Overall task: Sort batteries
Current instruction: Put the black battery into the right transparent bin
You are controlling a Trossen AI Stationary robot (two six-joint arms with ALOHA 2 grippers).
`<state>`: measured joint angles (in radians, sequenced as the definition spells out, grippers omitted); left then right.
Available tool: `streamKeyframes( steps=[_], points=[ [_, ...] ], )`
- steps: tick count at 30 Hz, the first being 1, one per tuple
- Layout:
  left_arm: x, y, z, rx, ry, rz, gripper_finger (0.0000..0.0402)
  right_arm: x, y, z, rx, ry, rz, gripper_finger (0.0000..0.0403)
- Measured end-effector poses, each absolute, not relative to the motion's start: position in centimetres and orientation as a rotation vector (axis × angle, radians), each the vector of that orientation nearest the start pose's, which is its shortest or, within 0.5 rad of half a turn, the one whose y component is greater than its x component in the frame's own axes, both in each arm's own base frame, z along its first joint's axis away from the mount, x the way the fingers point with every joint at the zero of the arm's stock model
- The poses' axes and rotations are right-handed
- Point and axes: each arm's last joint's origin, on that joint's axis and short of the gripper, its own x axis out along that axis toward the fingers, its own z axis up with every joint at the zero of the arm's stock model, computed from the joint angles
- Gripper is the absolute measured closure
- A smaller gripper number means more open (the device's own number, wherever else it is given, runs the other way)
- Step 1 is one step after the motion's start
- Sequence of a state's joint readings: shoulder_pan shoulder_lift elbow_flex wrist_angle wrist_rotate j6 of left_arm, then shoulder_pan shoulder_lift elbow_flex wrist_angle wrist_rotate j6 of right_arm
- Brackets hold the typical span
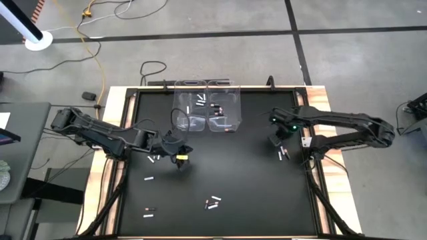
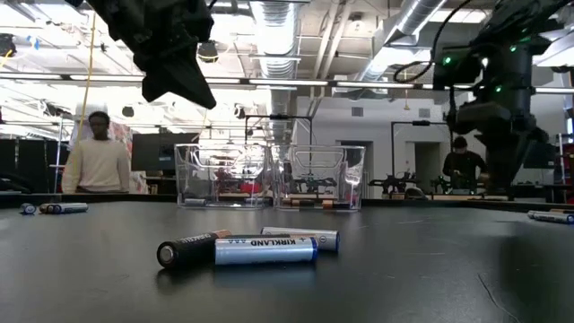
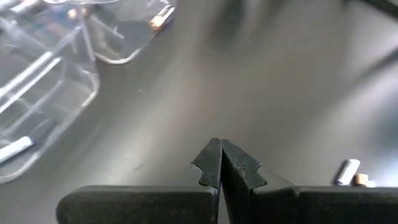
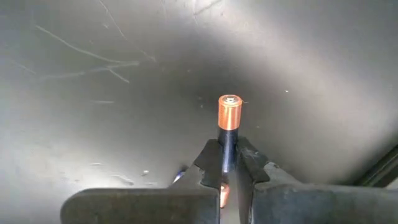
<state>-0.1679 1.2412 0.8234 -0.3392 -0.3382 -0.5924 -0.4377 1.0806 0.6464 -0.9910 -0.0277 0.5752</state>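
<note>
Several batteries lie scattered on the black table (image 1: 247, 193): a small cluster near the front (image 1: 212, 203), which also shows in the low view (image 2: 265, 249), others at the left (image 1: 149, 179) and three at the right (image 1: 283, 154). More lie inside two clear bins (image 1: 207, 107). My left gripper (image 1: 179, 155) is shut and empty above the table, near the bins' front left; its tips show in the left wrist view (image 3: 219, 155). My right gripper (image 1: 279, 137) is shut on a dark battery with a copper end (image 4: 229, 115), right of the bins. My right gripper pinches the battery's dark body (image 4: 228, 146) between its two fingers, which lie along it. The copper end (image 4: 229, 111) sticks out past the fingertips. The fingers point down at the table, and the battery appears clear of it.
The two clear bins stand side by side at the table's far middle (image 2: 269, 175). Two batteries lie near my left gripper (image 3: 349, 173). Raised rails run along the table's edges (image 1: 313, 180). People stand in the room beyond the table (image 2: 97, 161).
</note>
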Motion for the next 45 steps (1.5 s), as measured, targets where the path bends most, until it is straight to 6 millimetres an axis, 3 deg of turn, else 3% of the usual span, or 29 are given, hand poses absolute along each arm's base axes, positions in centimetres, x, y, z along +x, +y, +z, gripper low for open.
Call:
streamKeyframes(
  steps=[6,13,20,25,30,34,39,45],
  points=[
    [25.0,-2.2,24.3,-0.317,0.673,0.391,0.0401,14.4,-6.4,22.1,0.840,1.145,-0.750,0.0375],
    [24.7,-0.8,24.7,-0.220,0.676,0.396,0.0401,17.1,-6.4,26.7,0.850,0.973,-0.689,0.0377],
    [22.5,0.5,26.7,-0.163,0.620,0.404,0.0401,23.2,-7.4,30.2,0.802,0.843,-0.591,0.0378],
    [20.6,0.7,28.7,-0.135,0.542,0.390,0.0401,29.0,-9.0,31.1,0.697,0.883,-0.535,0.0378],
    [19.0,0.8,29.8,-0.126,0.501,0.381,0.0401,34.7,-11.6,30.6,0.598,0.927,-0.501,0.0378],
    [18.1,0.8,29.6,-0.149,0.547,0.394,0.0401,38.0,-14.6,29.0,0.575,0.997,-0.521,0.0378],
    [17.3,0.7,29.5,-0.193,0.579,0.409,0.0401,40.2,-18.0,24.9,0.592,1.160,-0.565,0.0378],
    [17.0,0.7,29.6,-0.178,0.577,0.380,0.0401,41.4,-20.1,20.2,0.569,1.326,-0.548,0.0378]
  ],
)
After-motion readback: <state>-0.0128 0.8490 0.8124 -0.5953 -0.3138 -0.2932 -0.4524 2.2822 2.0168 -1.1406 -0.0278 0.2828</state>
